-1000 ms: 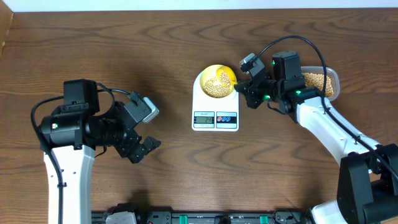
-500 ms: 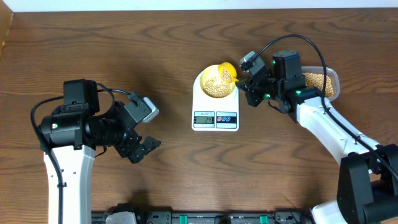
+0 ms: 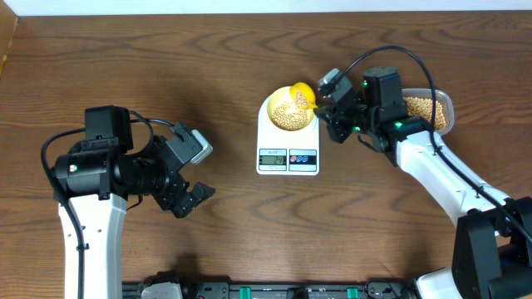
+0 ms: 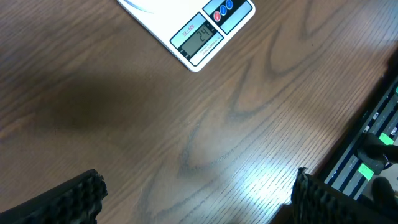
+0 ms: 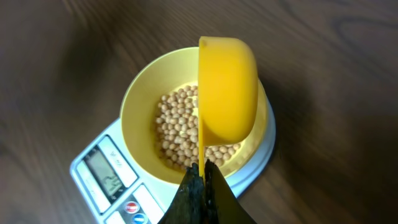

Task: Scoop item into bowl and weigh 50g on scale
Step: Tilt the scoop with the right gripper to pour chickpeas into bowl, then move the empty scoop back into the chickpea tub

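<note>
The white scale [image 3: 288,158] stands mid-table with the pale yellow bowl [image 3: 273,103] on its platform. Beige beans [image 3: 291,115] lie in the bowl. My right gripper [image 3: 321,113] is shut on the thin handle of a bright yellow scoop [image 3: 303,92]. In the right wrist view the scoop [image 5: 227,93] is turned on its side over the bowl's [image 5: 134,106] right half, above the beans [image 5: 177,124], with my right gripper [image 5: 203,175] pinching its handle. My left gripper [image 3: 193,199] hangs open over bare wood at the left, with nothing between its fingers [image 4: 84,196].
A clear plastic tub [image 3: 447,106] holding more beans sits at the right, behind the right arm. The scale's display and buttons [image 4: 199,37] show at the top of the left wrist view. A dark equipment rail [image 3: 266,291] runs along the table's front edge.
The scoop has stayed about where it was, still tipped on its side over the bowl. The left arm has not moved.
</note>
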Tool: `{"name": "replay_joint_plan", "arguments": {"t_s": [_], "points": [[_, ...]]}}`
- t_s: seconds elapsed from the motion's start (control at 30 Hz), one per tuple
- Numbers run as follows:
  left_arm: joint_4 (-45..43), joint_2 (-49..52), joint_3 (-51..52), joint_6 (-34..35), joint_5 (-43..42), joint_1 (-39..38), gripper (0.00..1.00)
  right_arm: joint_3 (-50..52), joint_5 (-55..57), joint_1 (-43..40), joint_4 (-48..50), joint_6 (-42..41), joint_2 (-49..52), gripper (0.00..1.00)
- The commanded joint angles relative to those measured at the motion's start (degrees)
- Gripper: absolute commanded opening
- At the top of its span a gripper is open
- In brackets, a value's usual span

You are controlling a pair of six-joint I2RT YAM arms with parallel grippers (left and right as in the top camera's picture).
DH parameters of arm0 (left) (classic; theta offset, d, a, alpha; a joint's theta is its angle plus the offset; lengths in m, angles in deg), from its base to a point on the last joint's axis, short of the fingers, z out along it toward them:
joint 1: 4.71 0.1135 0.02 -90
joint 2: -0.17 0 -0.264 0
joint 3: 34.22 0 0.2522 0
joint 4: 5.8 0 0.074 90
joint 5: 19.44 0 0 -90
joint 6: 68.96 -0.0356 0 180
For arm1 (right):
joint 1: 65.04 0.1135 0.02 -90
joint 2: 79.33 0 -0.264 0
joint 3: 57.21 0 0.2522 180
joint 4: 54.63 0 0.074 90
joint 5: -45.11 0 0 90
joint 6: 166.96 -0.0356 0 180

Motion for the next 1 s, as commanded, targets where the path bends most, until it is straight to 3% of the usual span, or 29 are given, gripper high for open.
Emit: {"name": "replay_joint_plan", "arguments": {"t_s": [0.0, 0.97], "points": [[0.0, 0.1, 0.5, -1.4, 0.1, 0.2, 0.98, -0.2, 5.4, 2.1, 1.0, 4.9, -2.0, 0.01], [0.0, 0.1, 0.5, -1.4, 0.1, 0.2, 0.98, -0.2, 7.5, 5.1, 0.4, 6.9, -5.0, 0.01]]}}
